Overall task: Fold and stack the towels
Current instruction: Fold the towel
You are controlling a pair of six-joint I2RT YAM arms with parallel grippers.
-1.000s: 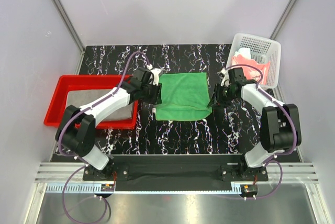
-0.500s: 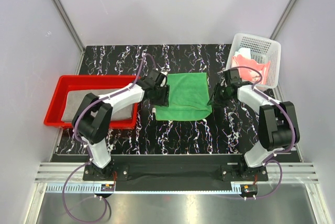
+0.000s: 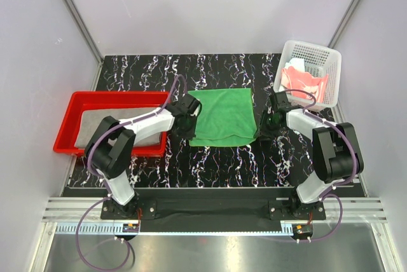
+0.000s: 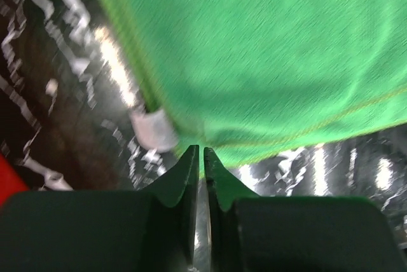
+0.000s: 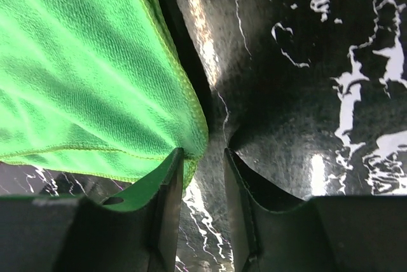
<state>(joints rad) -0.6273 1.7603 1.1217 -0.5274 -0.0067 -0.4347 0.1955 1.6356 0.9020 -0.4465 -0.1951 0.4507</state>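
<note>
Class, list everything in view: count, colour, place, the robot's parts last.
green towel: one, green, table centre
grey towel: one, grey, in the tray
pink towel: one, salmon, in the basket
tray: one, red, left
basket: one, white, far right
table: one, black marbled, underneath
arms: two, white-black, flanking the green towel
left tool: one, dark, shut on the green towel's edge
right tool: one, dark, open at its opposite edge

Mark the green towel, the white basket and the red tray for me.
green towel [image 3: 222, 116], top view, middle of the spread cloth
white basket [image 3: 333, 78], top view, its right wall
red tray [image 3: 114, 96], top view, its far rim
</note>
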